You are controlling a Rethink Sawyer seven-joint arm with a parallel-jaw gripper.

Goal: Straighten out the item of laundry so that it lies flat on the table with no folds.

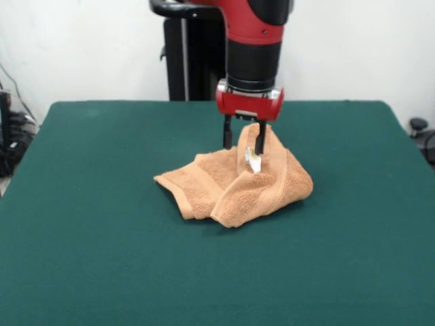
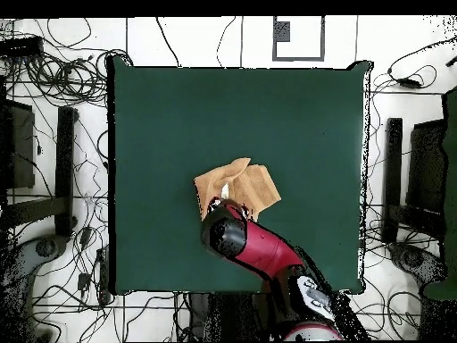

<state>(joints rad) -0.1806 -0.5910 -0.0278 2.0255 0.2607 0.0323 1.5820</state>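
The item of laundry, a light-orange terry towel, lies crumpled in folds near the middle of the green table. One part rises in a peak against my left finger. A small white tag shows just below that peak. My gripper hangs over the towel's far side with its two black fingers apart. The right finger is clear of the cloth and the left finger is pressed into the raised fold. In the overhead view the towel lies bunched and my arm covers its near edge and the gripper.
The robot's black pedestal stands at the table's far edge. Cables and stands lie around the table on the floor. Green cloth stretches wide on all sides of the towel.
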